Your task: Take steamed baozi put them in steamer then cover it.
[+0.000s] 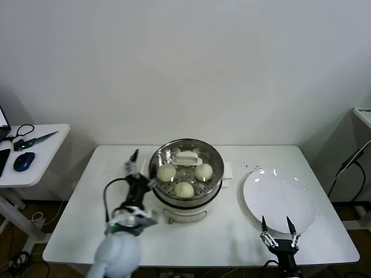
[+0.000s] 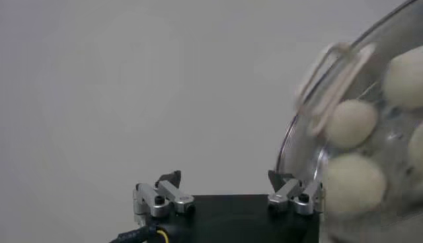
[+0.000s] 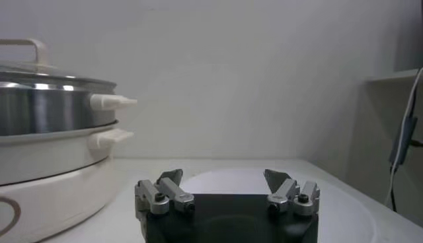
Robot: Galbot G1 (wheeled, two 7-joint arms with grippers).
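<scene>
With the cover (image 1: 186, 157) sitting on the steamer (image 1: 186, 179), the left gripper (image 1: 138, 169) hangs just off the pot's left side with its fingers spread wide, gripping nothing; the baozi (image 1: 166, 172) sit under the glass right beside it (I can make out three clearly, the fourth is under the lid handle). The right gripper (image 1: 279, 228) is parked and released too, over the near edge of the white plate (image 1: 280, 198), with the steamer off to its left.

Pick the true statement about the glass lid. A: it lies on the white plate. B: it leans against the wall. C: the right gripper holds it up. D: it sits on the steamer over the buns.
D: the cover rests on the steamer, with baozi visible beneath the glass.
</scene>
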